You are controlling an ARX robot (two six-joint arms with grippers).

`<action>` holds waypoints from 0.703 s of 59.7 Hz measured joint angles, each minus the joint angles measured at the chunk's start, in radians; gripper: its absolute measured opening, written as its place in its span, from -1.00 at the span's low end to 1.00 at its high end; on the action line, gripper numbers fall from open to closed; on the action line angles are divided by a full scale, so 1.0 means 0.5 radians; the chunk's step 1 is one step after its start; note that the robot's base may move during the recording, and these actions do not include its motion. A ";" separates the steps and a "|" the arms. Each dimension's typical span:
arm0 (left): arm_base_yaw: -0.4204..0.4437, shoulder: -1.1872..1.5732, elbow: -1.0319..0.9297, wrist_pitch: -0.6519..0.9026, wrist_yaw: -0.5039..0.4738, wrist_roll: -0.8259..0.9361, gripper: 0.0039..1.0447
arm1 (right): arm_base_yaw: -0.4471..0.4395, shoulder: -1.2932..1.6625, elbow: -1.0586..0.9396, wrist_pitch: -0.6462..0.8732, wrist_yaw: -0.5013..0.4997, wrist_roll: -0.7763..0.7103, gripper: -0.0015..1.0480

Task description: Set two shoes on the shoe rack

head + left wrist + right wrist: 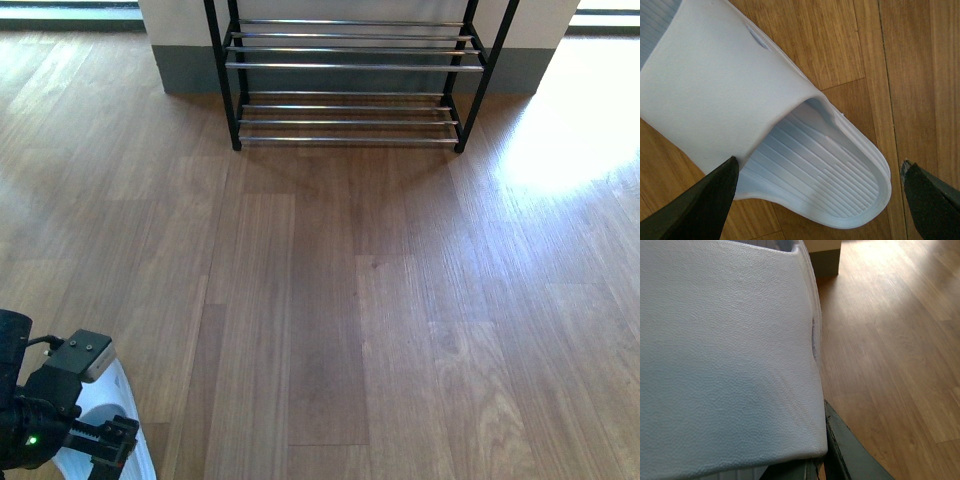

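One pale blue slide (740,90) lies on the wooden floor under my left gripper (820,200). The gripper is open, and its black fingers (705,205) stand on either side of the slide's heel end. This slide shows at the bottom left of the front view (115,400). My right gripper (815,465) is shut on a second pale blue slide (725,365), whose textured strap fills the right wrist view. The right arm is out of the front view. The shoe rack (350,65) stands at the far wall, with two low tiers showing. The grey sneakers are out of view.
Wooden floor (350,300) stretches between me and the rack. A white wall with a grey base (190,70) stands behind the rack. A bright patch of sunlight (570,140) lies on the floor at the right.
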 joint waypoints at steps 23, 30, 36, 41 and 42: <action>0.061 -0.076 -0.033 -0.018 -0.023 -0.004 0.83 | 0.000 0.000 0.000 0.000 0.000 0.000 -0.97; 0.076 -0.042 -0.020 0.124 -0.191 -0.039 0.83 | 0.000 0.000 0.000 0.000 0.000 0.000 -0.97; 0.064 0.023 0.009 0.124 -0.224 -0.052 0.83 | 0.000 0.000 0.000 0.000 0.001 0.000 -0.97; 0.058 0.052 0.020 0.089 -0.182 -0.085 0.83 | 0.000 0.000 0.000 0.000 -0.001 0.000 -0.97; 0.058 0.052 0.021 0.085 -0.168 -0.086 0.83 | 0.000 0.000 0.000 0.000 0.000 0.000 -0.97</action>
